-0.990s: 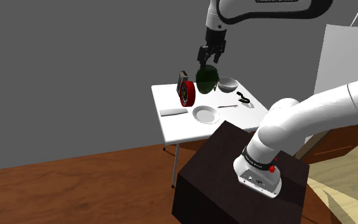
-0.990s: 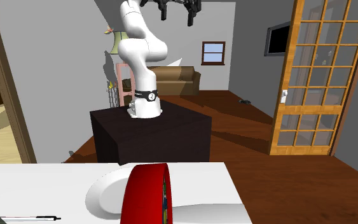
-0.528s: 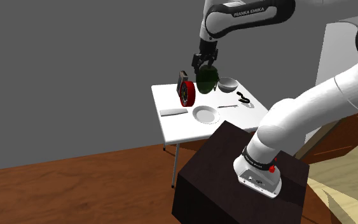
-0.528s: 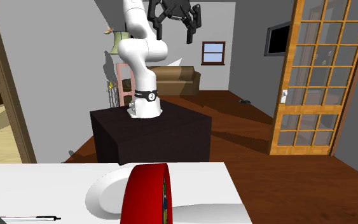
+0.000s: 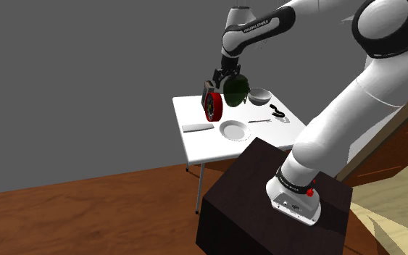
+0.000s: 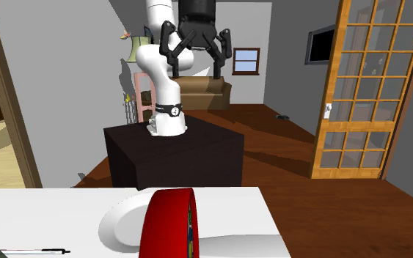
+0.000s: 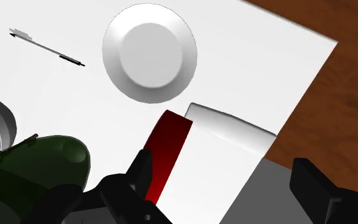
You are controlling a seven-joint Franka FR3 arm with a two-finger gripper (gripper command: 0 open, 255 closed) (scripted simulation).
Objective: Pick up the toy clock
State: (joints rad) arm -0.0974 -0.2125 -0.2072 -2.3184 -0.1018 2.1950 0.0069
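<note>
Gripper [image 6: 193, 67] hangs, fingers [image 7: 314, 184] spread wide, clock [image 5: 212, 106] at its six o'clock in the shoulder view yet nearer one finger, so best centre over the thin rim, then drop.

Shoulder: behind stand [image 5: 246, 199], well back from table [image 5: 201, 145], looking down. Second exterior: low on table, facing stand. Wrist: close above table. All share clock [image 6: 169, 220].

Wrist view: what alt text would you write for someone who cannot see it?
An open black gripper hangs over a white table, the red toy clock edge-on beside one finger. A white plate, a pen and a dark green rounded object lie nearby.
</note>
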